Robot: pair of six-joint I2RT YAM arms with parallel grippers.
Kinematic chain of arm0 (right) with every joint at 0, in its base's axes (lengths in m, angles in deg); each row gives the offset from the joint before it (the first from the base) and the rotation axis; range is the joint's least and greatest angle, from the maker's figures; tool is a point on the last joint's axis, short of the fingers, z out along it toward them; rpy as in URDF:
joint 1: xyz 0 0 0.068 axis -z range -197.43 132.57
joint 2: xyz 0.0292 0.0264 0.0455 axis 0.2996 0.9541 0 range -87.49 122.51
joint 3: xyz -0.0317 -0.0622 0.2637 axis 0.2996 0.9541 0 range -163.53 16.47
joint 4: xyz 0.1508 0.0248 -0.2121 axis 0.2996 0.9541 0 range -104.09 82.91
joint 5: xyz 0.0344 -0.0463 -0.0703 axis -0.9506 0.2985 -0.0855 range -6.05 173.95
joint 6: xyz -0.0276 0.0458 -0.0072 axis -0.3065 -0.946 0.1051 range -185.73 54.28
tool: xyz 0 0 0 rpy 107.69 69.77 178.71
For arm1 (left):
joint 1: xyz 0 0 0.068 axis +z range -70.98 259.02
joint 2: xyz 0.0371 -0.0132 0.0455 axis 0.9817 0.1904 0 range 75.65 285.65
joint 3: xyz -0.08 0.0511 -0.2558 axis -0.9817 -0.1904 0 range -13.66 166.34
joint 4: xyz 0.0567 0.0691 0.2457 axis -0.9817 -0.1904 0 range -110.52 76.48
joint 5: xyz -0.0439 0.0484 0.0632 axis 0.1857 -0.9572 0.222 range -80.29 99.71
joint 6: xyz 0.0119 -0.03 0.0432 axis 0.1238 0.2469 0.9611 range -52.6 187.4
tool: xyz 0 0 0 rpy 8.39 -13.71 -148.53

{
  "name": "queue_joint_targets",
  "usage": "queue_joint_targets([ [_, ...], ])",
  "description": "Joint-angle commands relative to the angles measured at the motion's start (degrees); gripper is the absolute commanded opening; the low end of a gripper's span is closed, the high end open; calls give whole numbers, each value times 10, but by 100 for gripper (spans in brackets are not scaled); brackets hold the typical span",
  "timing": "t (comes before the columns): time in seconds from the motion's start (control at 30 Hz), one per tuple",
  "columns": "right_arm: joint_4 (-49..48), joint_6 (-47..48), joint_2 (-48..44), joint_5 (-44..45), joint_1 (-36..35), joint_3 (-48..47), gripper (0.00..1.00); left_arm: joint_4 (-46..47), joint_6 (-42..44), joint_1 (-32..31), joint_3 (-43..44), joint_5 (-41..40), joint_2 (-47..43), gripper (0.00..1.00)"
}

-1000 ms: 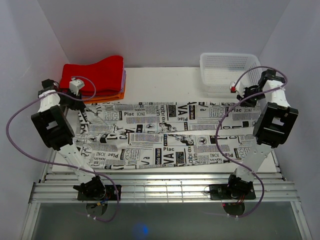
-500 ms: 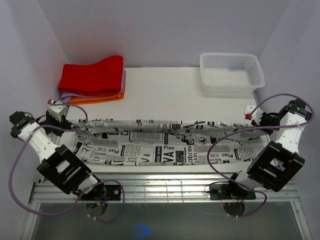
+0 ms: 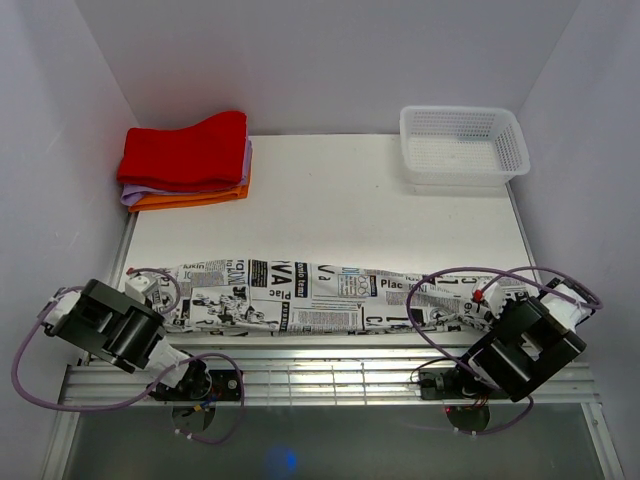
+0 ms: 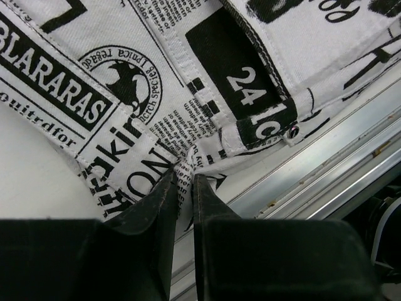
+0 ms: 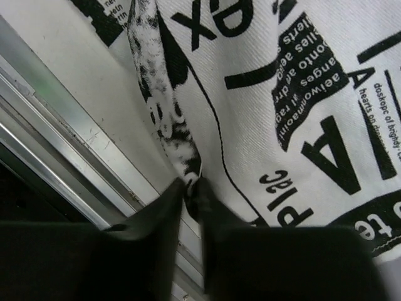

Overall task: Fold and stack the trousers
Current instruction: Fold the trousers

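Note:
The trousers [image 3: 320, 297], white with black newspaper print, lie folded lengthwise in a long narrow strip along the table's near edge. My left gripper [image 3: 150, 290] is at their left end, shut on a fold of the fabric [image 4: 185, 172] near the waistband. My right gripper [image 3: 485, 300] is at their right end, shut on a bunched edge of the fabric [image 5: 188, 168]. Both hold the cloth right above the metal rail at the table edge.
A stack of folded red, purple and orange cloths [image 3: 188, 160] sits at the back left. A white mesh basket [image 3: 462, 146] stands at the back right. Metal rails [image 3: 330, 370] run along the near edge, also seen in the left wrist view [image 4: 326, 169].
Both grippers have pulled the far edge of the trousers toward the near edge, folding them in half lengthwise. The arms have dropped low to the table's front corners.

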Motion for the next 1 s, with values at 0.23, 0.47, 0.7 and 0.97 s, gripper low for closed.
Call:
queue_joint_targets([
  [0.23, 55, 158, -3, -51, 14, -134, 77, -104, 45, 29, 165, 54, -59, 96],
  [0.47, 92, 100, 62, -90, 15, -283, 90, -120, -18, 25, 284, 138, -32, 98],
  [0.7, 55, -90, 121, -46, -98, -235, 70, -23, -249, -138, 196, 78, -4, 86],
  [0.97, -146, -268, 161, 53, -213, -115, 59, 207, -522, -267, 76, -70, 71, 65],
])
